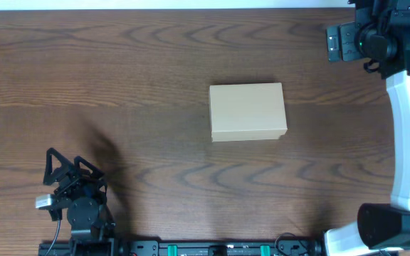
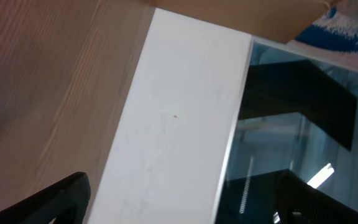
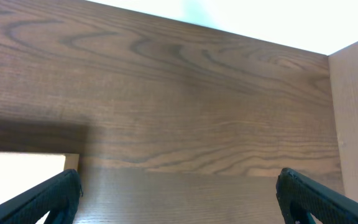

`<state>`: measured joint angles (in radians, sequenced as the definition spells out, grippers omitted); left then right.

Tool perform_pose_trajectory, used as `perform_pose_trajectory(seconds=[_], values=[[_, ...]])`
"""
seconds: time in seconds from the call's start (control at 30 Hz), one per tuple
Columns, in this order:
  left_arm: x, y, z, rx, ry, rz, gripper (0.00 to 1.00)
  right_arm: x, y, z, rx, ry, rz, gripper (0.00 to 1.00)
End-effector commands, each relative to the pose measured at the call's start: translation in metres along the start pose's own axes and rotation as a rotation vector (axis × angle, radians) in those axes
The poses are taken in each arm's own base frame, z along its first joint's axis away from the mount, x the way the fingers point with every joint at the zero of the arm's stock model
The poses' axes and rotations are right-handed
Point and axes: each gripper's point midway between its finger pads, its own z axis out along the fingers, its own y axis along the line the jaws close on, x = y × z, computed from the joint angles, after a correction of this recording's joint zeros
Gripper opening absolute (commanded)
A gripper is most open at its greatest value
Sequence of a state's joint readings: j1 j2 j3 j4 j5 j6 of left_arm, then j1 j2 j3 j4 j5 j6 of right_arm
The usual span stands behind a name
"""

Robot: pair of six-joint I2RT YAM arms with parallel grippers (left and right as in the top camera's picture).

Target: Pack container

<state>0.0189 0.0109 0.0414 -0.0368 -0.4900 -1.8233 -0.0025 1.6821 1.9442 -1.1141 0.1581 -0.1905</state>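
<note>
The container (image 1: 248, 112) is a plain tan cardboard box with its lid shut, lying flat at the middle of the wooden table. My left gripper (image 1: 66, 167) is at the near left, far from the box, open and empty. In the left wrist view its fingers (image 2: 182, 199) frame only a white strip and dark glass. My right gripper (image 1: 344, 43) is at the far right corner, above and to the right of the box. It is open and empty over bare wood in the right wrist view (image 3: 179, 193). A pale tan corner (image 3: 20, 163) shows at that view's lower left.
The dark wooden table (image 1: 119, 85) has a white edge along its far side. The right arm's white links (image 1: 408, 135) run down the right side. A black rail (image 1: 212, 249) lies along the near edge.
</note>
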Motion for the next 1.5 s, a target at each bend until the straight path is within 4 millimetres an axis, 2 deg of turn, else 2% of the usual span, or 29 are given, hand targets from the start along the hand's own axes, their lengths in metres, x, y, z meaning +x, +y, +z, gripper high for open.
perform_pose_trajectory(seconds=[0.0, 0.37, 0.53, 0.77, 0.9, 1.07, 1.47], values=[[-0.008, 0.016, 0.002, -0.027, -0.029, 0.045, 0.95, -0.003, -0.004, -0.004, 0.014, -0.01, 0.002, 0.99], [-0.008, 0.016, 0.002, -0.041, -0.013, 1.126, 0.95, -0.003, -0.004, -0.004, 0.014, -0.01, 0.003, 0.99], [-0.006, 0.016, 0.002, -0.04, 0.003, 1.474, 0.95, -0.003, -0.004, -0.004, 0.014, -0.01, 0.003, 0.99], [0.001, 0.019, 0.002, -0.01, 0.057, 1.854, 0.95, -0.003, -0.004, -0.004, 0.014, -0.01, 0.003, 0.99], [0.003, 0.019, 0.002, -0.004, 0.066, 1.896, 0.95, -0.003, -0.004, -0.004, 0.014, -0.01, 0.003, 0.99], [0.015, 0.024, 0.001, 0.048, 0.143, 1.887, 0.95, -0.003, -0.004, -0.004, 0.014, -0.01, 0.003, 0.99], [0.015, 0.024, 0.001, 0.044, 0.138, 1.865, 0.95, -0.003, -0.004, -0.004, 0.014, -0.01, 0.003, 0.99]])
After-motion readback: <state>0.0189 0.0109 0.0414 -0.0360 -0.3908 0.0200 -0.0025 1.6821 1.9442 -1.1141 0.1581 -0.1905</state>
